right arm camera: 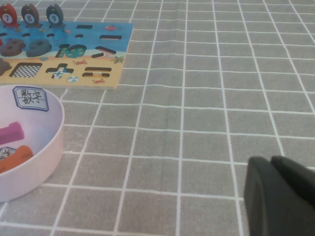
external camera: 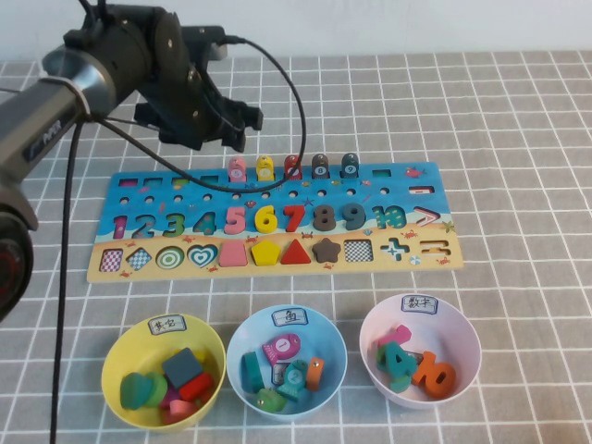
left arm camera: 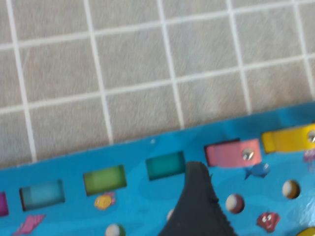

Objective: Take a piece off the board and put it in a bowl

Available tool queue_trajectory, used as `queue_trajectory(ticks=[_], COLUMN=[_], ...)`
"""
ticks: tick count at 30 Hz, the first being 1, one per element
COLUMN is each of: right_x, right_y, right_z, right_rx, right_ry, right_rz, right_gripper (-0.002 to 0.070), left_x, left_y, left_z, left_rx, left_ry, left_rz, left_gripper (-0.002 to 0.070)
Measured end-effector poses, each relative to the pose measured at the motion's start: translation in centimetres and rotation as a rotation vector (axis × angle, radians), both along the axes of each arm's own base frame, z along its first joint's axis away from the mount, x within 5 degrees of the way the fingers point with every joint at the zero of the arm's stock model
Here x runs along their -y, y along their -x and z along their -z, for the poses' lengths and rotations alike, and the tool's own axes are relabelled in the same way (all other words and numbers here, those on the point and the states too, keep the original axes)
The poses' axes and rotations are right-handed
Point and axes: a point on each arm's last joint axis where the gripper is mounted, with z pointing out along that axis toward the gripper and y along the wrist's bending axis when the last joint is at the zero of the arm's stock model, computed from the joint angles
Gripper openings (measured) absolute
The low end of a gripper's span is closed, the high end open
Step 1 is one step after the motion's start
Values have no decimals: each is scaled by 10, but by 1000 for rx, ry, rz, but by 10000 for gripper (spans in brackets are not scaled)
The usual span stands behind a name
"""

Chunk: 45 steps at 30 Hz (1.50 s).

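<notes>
The board (external camera: 407, 190) lies across the middle of the table. The pale pink fish piece (external camera: 237, 169) stands at its far edge, left of a yellow, a red and two dark fish. My left gripper (external camera: 237, 129) hovers open and empty just behind the board's far edge, a little left of the pink piece. In the left wrist view one black finger (left arm camera: 199, 206) hangs over the board (left arm camera: 74, 216) beside the pink piece (left arm camera: 231, 153). The light blue bowl (external camera: 239, 344) stands in front, holding several pieces. My right gripper (right arm camera: 278, 196) is shut and empty, low over the bare cloth.
A yellow bowl (external camera: 116, 356) with pieces stands left of the blue one, and a pale pink bowl (external camera: 467, 338) with number pieces stands right of it. The pink bowl (right arm camera: 49, 147) and the board's end (right arm camera: 113, 34) show in the right wrist view. A black cable (external camera: 287, 102) loops over the board.
</notes>
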Motion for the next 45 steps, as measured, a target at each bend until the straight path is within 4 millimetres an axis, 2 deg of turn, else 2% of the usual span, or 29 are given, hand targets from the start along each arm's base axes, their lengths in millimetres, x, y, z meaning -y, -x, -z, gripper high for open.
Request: queue_trajectory(ticks=[4,13,24,35,40,45], right_x=[0,0,0,0,0,0], right_y=[0,0,0,0,0,0], right_z=[0,0,0,0,0,0], right_rx=[0,0,0,0,0,0], right_ry=[0,0,0,0,0,0], right_rz=[0,0,0,0,0,0], right_gripper=[-17,-17,-17,-17,-17,-17], left_x=[2,6,7,9,10,11], left_y=[-6,-15,-20,-24,-25,-25], left_z=[-1,26,31,49,49,49], left_rx=[0,-63,-33,-52,-41,-42], left_ry=[2,-21,-10,-15,-10,-9], left_rz=[1,2,0,0,0,0], left_gripper=[441,435,434,434,433,389])
